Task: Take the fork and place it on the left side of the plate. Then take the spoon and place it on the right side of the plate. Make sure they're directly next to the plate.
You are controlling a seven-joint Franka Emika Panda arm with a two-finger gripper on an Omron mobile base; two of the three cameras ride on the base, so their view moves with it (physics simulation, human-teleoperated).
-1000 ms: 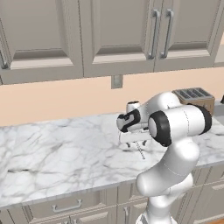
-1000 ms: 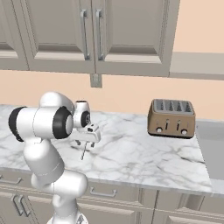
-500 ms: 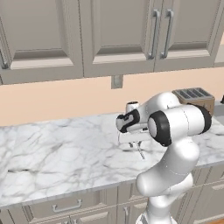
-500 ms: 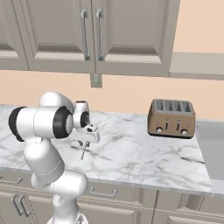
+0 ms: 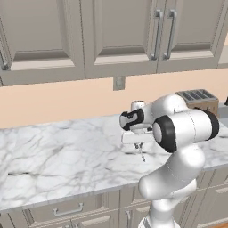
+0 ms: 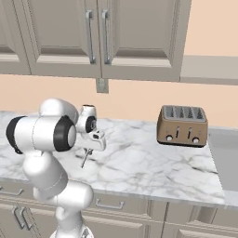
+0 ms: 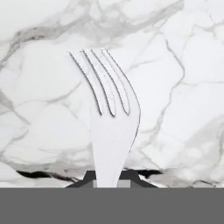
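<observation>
the fork (image 7: 111,127) is held in the gripper (image 7: 112,177), whose two dark fingertips are closed narrowly on the base of the pronged head, one on each side. in the hand view the four prongs are pointed toward twelve o'clock, curving slightly to eleven o'clock at their tips, and the white marble counter (image 7: 183,87) is seen behind them. in the left base view the gripper (image 5: 139,144) is seen above the counter (image 5: 58,156), with the fork (image 5: 142,152) hanging from it toward six o'clock, its tip just above or at the marble; contact cannot be told. in the right base view the fork (image 6: 84,158) is seen slanting toward seven o'clock below the gripper (image 6: 88,149). a brown toaster (image 6: 181,126) is set on the counter well apart, at about three o'clock from the gripper in that view. grey cabinet doors (image 6: 100,35) are seen above, at twelve o'clock.
</observation>
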